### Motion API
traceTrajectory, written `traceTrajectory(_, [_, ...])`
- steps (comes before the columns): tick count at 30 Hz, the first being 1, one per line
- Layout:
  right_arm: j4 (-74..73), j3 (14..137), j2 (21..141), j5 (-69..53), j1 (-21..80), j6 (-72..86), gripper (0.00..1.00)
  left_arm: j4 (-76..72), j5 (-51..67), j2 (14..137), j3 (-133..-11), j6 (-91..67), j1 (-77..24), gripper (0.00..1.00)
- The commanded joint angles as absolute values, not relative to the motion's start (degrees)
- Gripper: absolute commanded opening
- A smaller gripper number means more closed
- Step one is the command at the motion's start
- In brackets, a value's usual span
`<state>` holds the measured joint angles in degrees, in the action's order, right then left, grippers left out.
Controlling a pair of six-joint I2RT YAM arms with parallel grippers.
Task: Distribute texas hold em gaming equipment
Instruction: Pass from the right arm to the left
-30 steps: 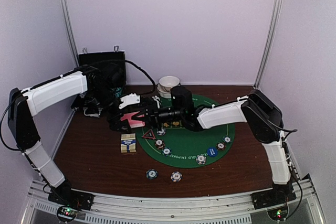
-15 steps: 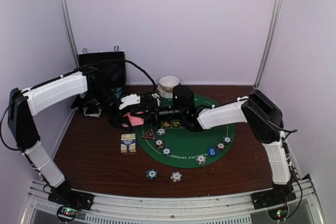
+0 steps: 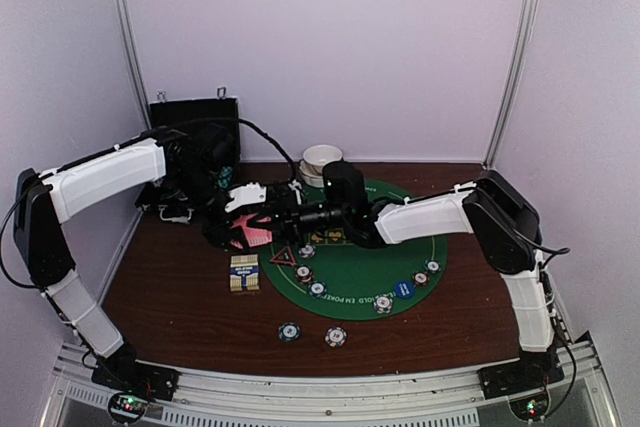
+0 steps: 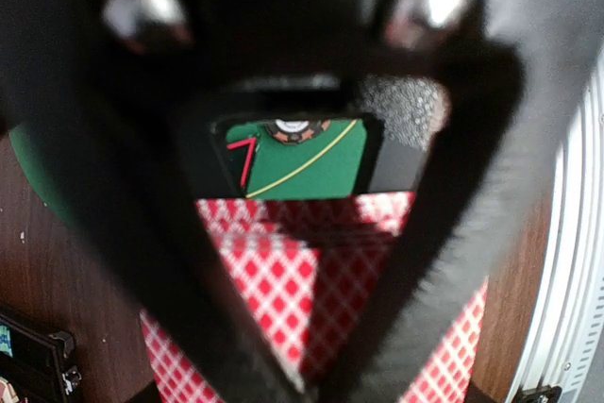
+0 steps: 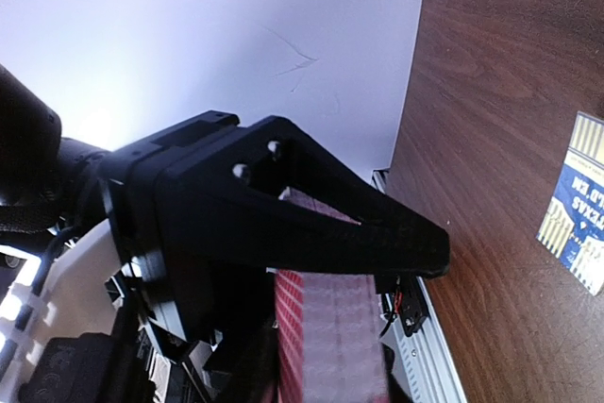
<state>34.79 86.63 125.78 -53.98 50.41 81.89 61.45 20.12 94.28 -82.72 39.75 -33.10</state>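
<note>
Slipping is the worry: the pink-backed cards (image 4: 311,276), held above the table (image 3: 170,297) just left of the green mat (image 3: 365,269), sit staggered, pinched by the left gripper (image 3: 243,225). The right gripper (image 3: 286,215) crowds them, its jaw spread unreadable; a careless tug could spill several.

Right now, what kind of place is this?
Likely a robot lab booth staged for poker: plain white walls, metal posts, and a green felt mat with chips on a wooden table.

black case (image 3: 195,127), white bowl (image 3: 321,158), brown table (image 3: 180,307)
</note>
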Motion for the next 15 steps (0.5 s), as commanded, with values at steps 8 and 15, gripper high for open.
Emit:
traceTrajectory(8, [27.53,87.61,125.54,-52.99,50.71,80.2,0.01,59.97,19.9,92.01,-82.65,40.26,-33.39,0.74])
traceTrajectory(15, [28.94,88.0,125.96,-52.77,50.79,81.21,0.01,59.87,19.39,91.94,-81.53,40.63,-33.91,0.93])
